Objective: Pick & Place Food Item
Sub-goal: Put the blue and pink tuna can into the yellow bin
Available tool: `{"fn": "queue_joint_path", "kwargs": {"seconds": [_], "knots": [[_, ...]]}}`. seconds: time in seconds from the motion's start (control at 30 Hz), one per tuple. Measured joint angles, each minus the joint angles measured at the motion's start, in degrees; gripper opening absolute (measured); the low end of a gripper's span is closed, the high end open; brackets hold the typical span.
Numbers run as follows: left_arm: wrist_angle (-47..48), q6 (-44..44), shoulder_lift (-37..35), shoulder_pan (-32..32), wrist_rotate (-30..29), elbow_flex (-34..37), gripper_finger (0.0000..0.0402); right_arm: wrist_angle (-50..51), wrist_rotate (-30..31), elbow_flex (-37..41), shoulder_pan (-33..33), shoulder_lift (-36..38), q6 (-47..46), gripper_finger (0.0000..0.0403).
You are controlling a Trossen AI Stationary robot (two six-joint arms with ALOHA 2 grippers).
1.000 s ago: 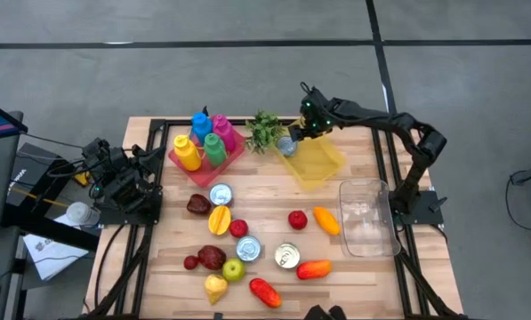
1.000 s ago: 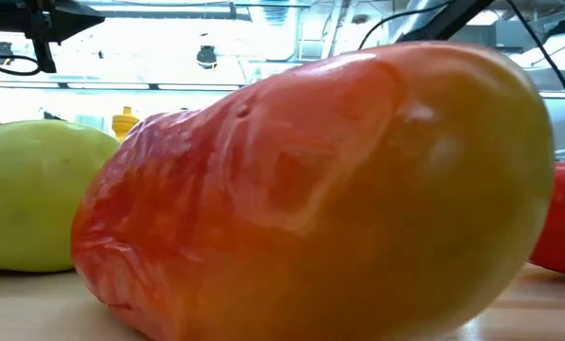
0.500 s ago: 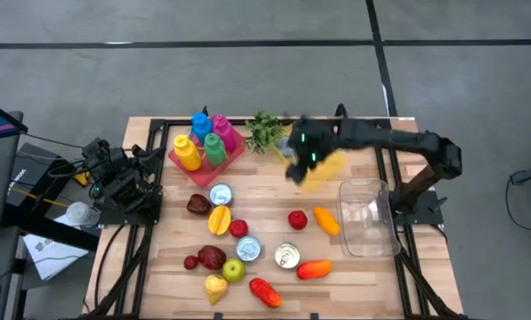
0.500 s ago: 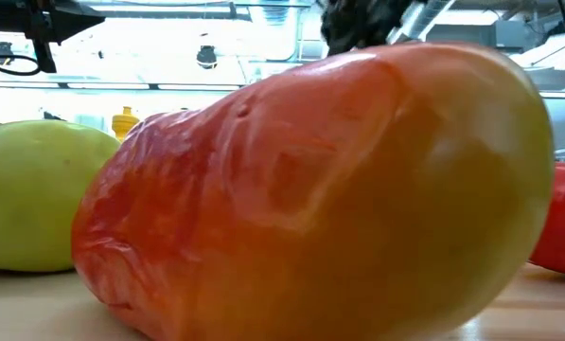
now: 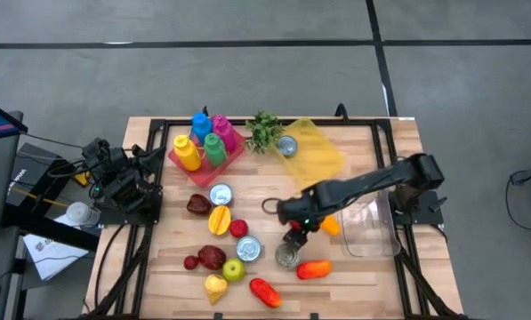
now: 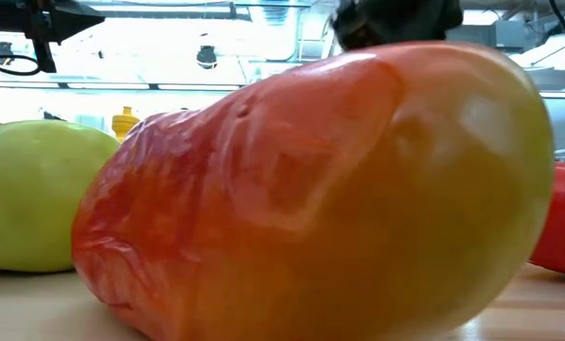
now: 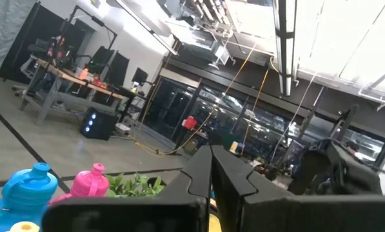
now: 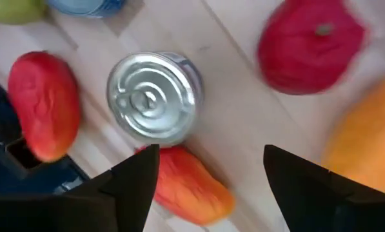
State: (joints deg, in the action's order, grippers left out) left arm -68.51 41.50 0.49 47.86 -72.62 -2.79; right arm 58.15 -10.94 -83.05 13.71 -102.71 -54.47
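Observation:
Toy foods lie on the near half of the wooden table (image 5: pixel 354 276): a red apple (image 8: pixel 308 45), an orange fruit (image 5: pixel 327 222), a red-orange mango (image 5: pixel 314 268), a silver can (image 5: pixel 287 256) standing on its base, and a green apple (image 5: pixel 234 268). My right gripper (image 5: pixel 293 235) hangs open well above the table between the silver can (image 8: pixel 155 96) and the red apple, touching nothing. My left gripper (image 5: pixel 114 182) is parked at the table's left edge, shut (image 7: pixel 211 177) and empty. The low view is filled by a red-orange fruit (image 6: pixel 310 189).
A clear plastic tub (image 5: pixel 367 216) stands right of the gripper. A yellow bag (image 5: pixel 317 153) with a can (image 5: pixel 285 146) beside it lies at the far side, next to a green plant (image 5: pixel 263 130) and a red tray of coloured bottles (image 5: pixel 205 142). More cans and fruit crowd the near left.
My right arm has swung from the yellow bag at the far side toward the near edge, and now hangs over the foods by the silver can. The can by the bag stayed where it was. The left arm has kept still.

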Motion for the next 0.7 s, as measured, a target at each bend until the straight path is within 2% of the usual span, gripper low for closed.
{"fn": "queue_joint_path", "kwargs": {"seconds": [0.17, 0.43, 0.53, 0.67, 0.7], "knots": [[0.15, 0.0, 0.0, 0.01, -0.03, 0.0, 0.0, -3.86, -2.07, 0.0, 1.36, -6.45, -3.89, 0.0275], [0.13, 0.0, -0.02, 0.0, 0.05, 0.0, 0.0, -8.13, -3.31, -0.11, 1.05, -12.85, -3.85, 0.0266], [0.13, 0.0, -0.02, 0.0, 0.02, 0.0, 0.0, -9.17, -3.75, -0.26, 0.84, -13.4, -3.84, 0.0204], [0.12, 0.02, -0.02, 0.01, 0.01, 0.0, 0.0, -9.71, -4.94, -0.22, 0.74, -13.4, -3.95, 0.005], [0.14, 0.01, -0.02, 0.0, -0.01, 0.0, 0.0, -10.25, -5.46, -0.21, 0.7, -13.43, -3.93, 0.0028]]}}
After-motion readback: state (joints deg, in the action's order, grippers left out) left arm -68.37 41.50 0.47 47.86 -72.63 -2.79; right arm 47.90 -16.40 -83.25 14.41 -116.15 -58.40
